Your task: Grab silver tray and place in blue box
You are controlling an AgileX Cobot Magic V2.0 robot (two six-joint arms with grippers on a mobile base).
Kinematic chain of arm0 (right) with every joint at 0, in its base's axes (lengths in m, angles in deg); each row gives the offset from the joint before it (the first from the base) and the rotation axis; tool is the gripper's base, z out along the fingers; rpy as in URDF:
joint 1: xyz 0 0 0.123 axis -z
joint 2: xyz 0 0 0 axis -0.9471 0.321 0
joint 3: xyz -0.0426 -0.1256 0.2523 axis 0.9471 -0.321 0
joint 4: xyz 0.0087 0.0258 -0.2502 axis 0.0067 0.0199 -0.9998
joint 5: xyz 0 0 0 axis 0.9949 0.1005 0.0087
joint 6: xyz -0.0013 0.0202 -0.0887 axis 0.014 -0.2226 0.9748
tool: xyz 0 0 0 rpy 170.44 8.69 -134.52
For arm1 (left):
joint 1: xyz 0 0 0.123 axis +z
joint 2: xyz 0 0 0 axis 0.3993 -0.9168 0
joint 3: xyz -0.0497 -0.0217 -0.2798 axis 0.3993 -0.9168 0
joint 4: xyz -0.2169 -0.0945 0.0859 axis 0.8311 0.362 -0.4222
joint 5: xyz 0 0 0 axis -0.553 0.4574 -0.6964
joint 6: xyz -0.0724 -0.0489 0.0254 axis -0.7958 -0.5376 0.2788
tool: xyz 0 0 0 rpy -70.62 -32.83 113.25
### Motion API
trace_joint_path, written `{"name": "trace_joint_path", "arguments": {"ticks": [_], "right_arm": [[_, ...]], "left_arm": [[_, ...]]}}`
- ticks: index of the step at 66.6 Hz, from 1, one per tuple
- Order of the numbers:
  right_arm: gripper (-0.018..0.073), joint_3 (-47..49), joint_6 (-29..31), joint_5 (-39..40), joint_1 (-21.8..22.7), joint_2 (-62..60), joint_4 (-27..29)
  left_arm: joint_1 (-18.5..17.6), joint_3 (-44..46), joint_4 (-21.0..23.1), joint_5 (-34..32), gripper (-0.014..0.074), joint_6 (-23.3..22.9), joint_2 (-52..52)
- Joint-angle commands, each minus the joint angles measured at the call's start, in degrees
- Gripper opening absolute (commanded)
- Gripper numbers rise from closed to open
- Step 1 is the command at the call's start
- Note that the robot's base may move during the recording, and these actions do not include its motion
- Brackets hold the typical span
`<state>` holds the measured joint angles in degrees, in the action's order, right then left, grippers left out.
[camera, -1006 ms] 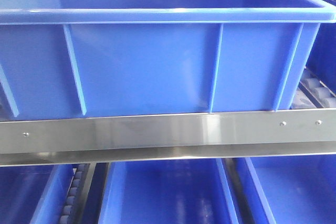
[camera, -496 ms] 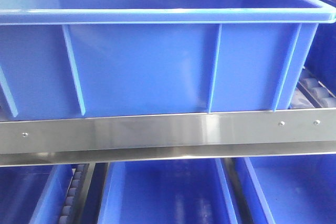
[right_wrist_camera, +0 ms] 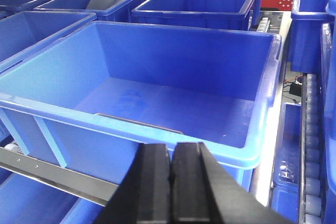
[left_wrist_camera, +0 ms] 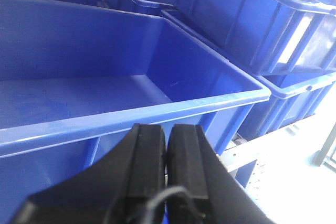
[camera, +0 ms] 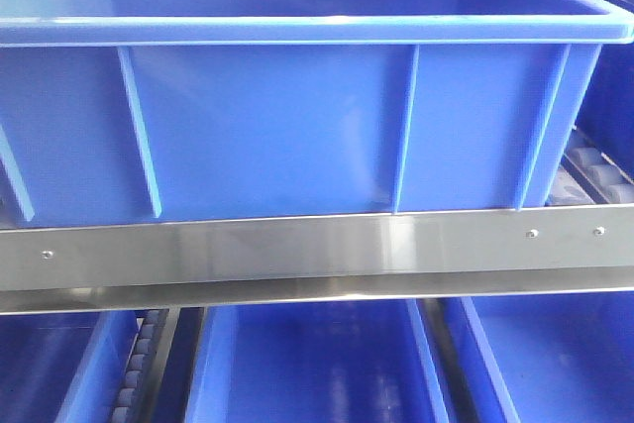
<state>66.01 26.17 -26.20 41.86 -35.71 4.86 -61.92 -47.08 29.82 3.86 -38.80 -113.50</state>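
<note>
Hovering before the blue box (right_wrist_camera: pixel 157 77) rim, both tools (left_wrist_camera: pixel 167 153) (right_wrist_camera: pixel 170 174) pressed together.

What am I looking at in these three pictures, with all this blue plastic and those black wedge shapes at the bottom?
This is a two-armed robot on a wheeled base. One picture looks straight ahead from its body: a large bright-blue plastic crate sits on a shiny steel shelf rail, with more blue crates below. The other two pictures come from cameras on the robot's wrists. The black wedges are the left end effector and the right end effector, each pinched shut and holding nothing. Both point towards the crate. A thin silvery edge shows on the crate's floor; I cannot tell whether it is a tray.
</note>
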Motion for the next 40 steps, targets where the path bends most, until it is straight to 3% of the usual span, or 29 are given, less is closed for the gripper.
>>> {"name": "trace_joint_path", "arguments": {"ticks": [1, 19, 26, 32, 40], "right_arm": [[0.0053, 1.69, 0.58, 4.62, 0.10, 0.31, -0.90], [0.0053, -0.38, 0.88, 5.08, 1.29, 0.19, -0.74], [0.0053, -5.06, 5.98, 9.05, 6.41, -0.37, 4.84], [0.0053, -10.68, 13.91, 15.19, 12.39, -2.34, 11.17], [0.0053, -17.11, 17.35, 18.94, 19.46, -8.01, 12.13]], "left_arm": [[-0.45, 1.57, 0.05, -4.99, -0.0007, 0.13, -0.03], [-0.45, 1.57, 0.05, -4.99, -0.0007, 0.13, -0.03], [-0.45, 1.57, 0.05, -4.99, -0.0007, 0.13, -0.03], [-0.45, 1.57, 0.05, -4.99, -0.0007, 0.13, -0.03], [-0.45, 1.57, 0.05, -4.99, -0.0007, 0.13, -0.03]]}}
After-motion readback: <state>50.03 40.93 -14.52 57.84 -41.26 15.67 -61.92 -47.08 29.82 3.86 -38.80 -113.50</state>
